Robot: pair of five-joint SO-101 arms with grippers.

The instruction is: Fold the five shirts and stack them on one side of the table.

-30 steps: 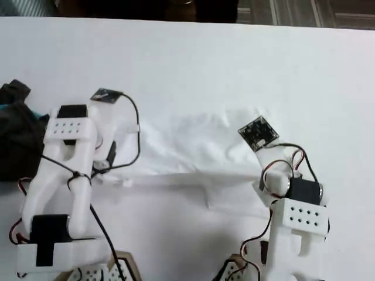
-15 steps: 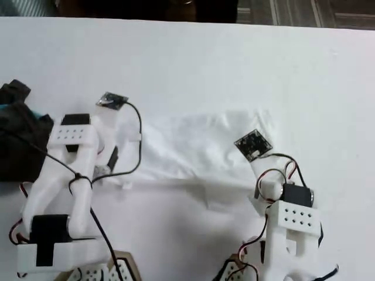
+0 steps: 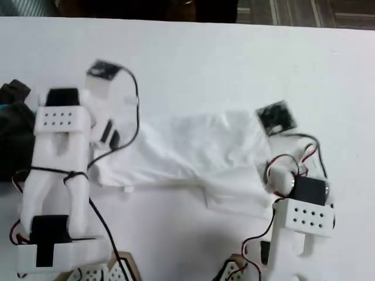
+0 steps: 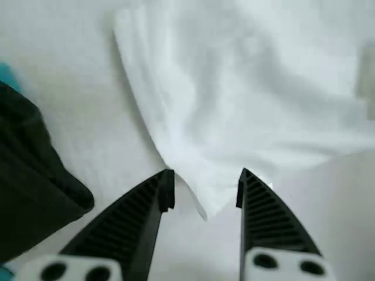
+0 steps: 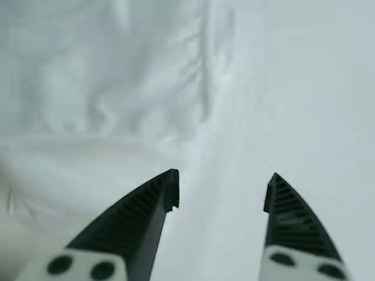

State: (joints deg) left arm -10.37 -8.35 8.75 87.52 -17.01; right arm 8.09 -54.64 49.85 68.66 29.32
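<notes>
Between the arms a white shirt (image 3: 199, 149) is spread on the table (image 3: 193, 64). Left gripper (image 4: 202, 190) is held open astride one corner, right gripper (image 5: 220, 190) wide over the opposite edge. Cloth is judged light, limp; corners are best pinched.

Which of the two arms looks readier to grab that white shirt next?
Probably left: the left gripper, open, has a corner of the white shirt right between its jaws. The right gripper, also open, faces flat white surface with no clear edge to pinch.
</notes>
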